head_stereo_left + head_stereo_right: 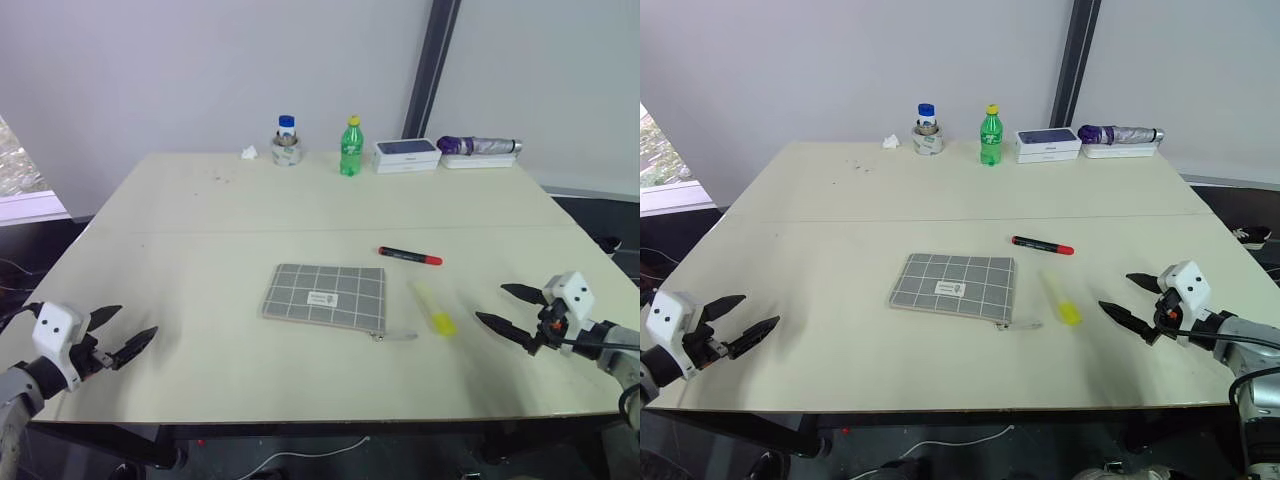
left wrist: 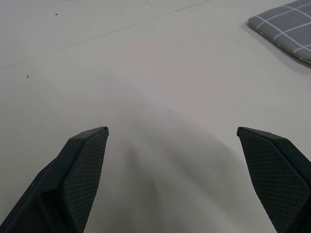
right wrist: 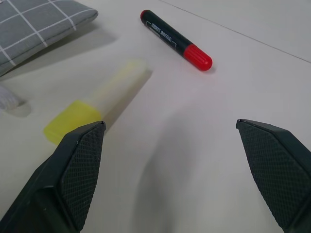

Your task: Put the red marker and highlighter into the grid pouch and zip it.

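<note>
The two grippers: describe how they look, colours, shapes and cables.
Each gripper, left gripper and right gripper, has two black, tapering, pointed fingers with a fine cross-hatched texture on the inner faces. Behind them sits a white boxy housing with small dark dots. Black cables run along the right one, and its forearm is silver-grey.

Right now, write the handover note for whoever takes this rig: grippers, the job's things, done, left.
Left gripper: open, empty, over the table's near left edge.
Right gripper: open, empty, just right of the highlighter.
Grid pouch: flat at mid-table, pull tab toward the highlighter.
Red marker: lying beyond the highlighter, apart from the pouch.
Done: nothing.
Left: put both pens in the pouch, zip it.
</note>
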